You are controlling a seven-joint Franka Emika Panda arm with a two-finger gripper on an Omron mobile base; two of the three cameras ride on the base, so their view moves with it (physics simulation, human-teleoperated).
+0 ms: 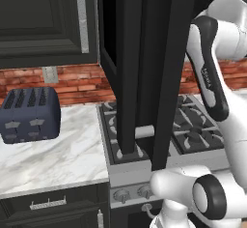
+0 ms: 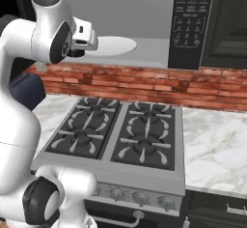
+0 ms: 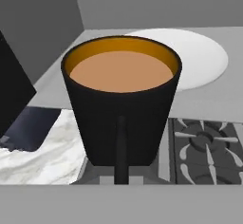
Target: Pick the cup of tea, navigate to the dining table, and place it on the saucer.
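The cup of tea (image 3: pixel 121 104), a black mug full of orange-brown liquid, fills the middle of the hand view with its handle turned toward the camera. My gripper (image 3: pixel 121 178) is shut on that handle and holds the cup upright in the air, just outside the open microwave and above the stove. In the right base view the hand (image 2: pixel 86 37) hangs high in front of the microwave's opening. The dining table and the saucer are out of view.
The microwave's white turntable (image 3: pixel 190 57) lies behind the cup. Its open dark door (image 1: pixel 140 67) hangs over the stove (image 2: pixel 120 135). A dark blue toaster (image 1: pixel 30 115) stands on the marble counter (image 1: pixel 58 159) to the left. A brick wall runs behind.
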